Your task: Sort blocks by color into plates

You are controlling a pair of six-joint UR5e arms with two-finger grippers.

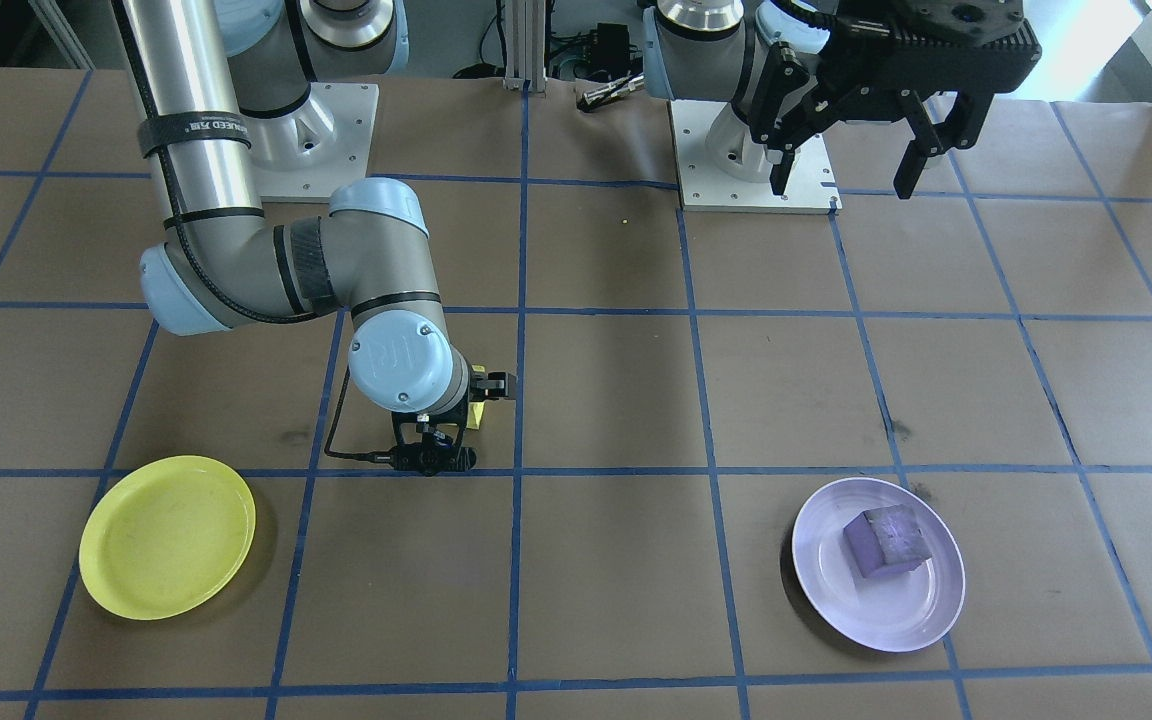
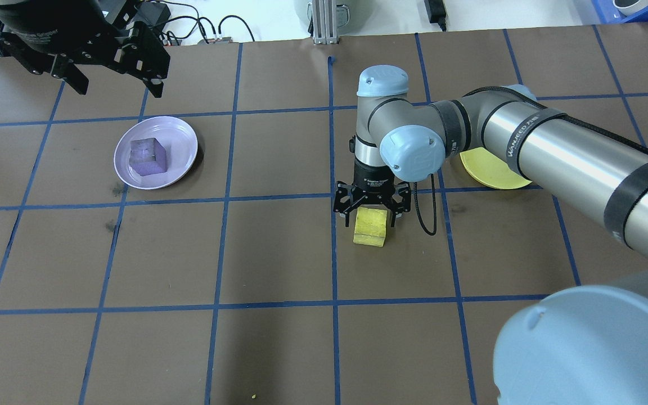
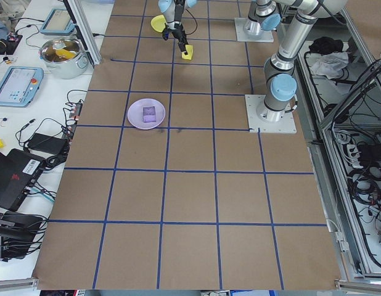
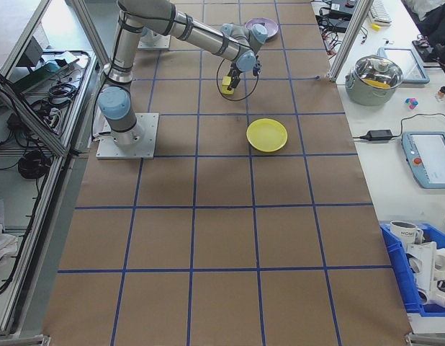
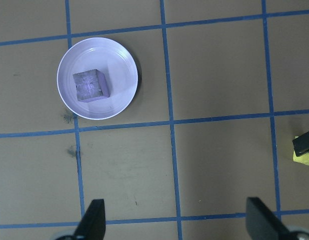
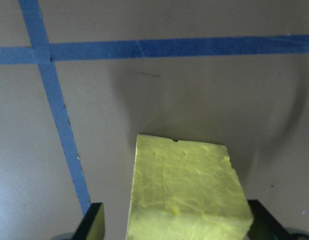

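The right tool (image 2: 371, 216) points down at a tilt over the yellow block (image 2: 370, 226), its fingers (image 2: 350, 209) spread apart on either side of the cube. In the right wrist view the block fills the gap between the finger pads, but I cannot tell whether they touch it. The block sits just beside a crossing of blue tape lines on the brown surface (image 2: 279, 253). The yellow plate (image 1: 167, 536) lies near, one grid square off, with nothing on it. The purple block (image 1: 885, 541) rests inside the lavender plate (image 1: 926, 610), well apart from the yellow one. The left tool (image 1: 851, 170) hangs high above the surface near its base, fingers (image 1: 914, 165) wide apart and holding nothing.
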